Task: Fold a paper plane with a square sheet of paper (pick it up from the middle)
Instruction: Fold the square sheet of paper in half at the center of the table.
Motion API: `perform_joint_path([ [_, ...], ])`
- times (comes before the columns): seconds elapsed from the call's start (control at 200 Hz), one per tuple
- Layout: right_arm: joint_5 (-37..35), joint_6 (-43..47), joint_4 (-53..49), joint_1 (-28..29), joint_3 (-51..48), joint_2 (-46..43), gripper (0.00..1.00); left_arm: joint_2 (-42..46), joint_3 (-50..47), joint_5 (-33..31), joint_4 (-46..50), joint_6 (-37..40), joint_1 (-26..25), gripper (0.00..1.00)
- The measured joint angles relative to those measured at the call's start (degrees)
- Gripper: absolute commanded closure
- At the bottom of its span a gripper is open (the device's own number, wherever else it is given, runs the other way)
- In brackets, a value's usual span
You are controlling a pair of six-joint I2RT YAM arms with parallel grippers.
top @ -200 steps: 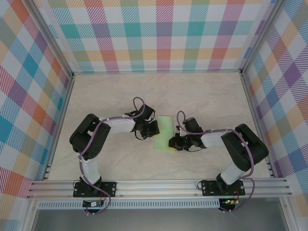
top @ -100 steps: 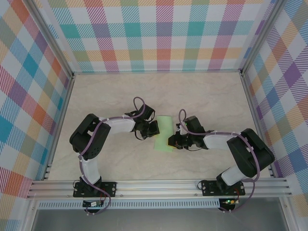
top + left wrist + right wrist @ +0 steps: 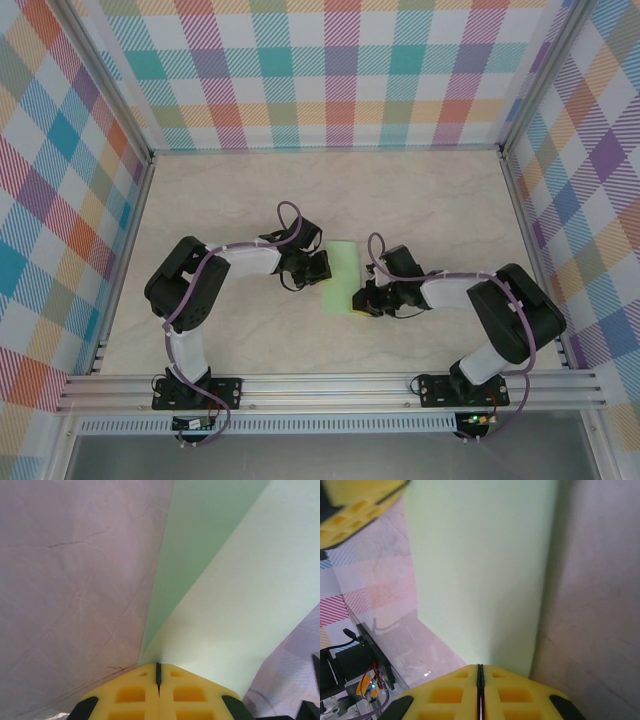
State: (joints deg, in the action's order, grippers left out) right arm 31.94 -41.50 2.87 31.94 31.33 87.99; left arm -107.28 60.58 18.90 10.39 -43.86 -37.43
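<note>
Drawn slightly nearward on the right, with left fingers [image 3: 135, 695] and right fingers [image 3: 445, 695] both clamped on opposite edges of the square sheet of paper [image 3: 342, 275] mid tabletop [image 3: 430, 200]: light, limp, crease-prone, best held gently by its edges.

The left arm [image 3: 200, 290] and right arm [image 3: 490, 310] share one build: glossy black joint housings, white link shells and a thin purple cable [image 3: 287, 204] looping along each. Each stands on a black base plate [image 3: 197, 388] bolted to the aluminium rail [image 3: 330, 400]. The left tool [image 3: 158, 665] and right tool [image 3: 480, 667] have yellow fingers moulded with square pockets and edged by black brackets.
</note>
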Motion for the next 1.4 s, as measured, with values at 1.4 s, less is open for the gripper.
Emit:
perform_joint_path([
  [1.4,-1.27,1.75,-0.74,-8.31,17.44,11.67,0.88,0.0,0.0,-0.09,0.17,0.26,0.0,1.0],
])
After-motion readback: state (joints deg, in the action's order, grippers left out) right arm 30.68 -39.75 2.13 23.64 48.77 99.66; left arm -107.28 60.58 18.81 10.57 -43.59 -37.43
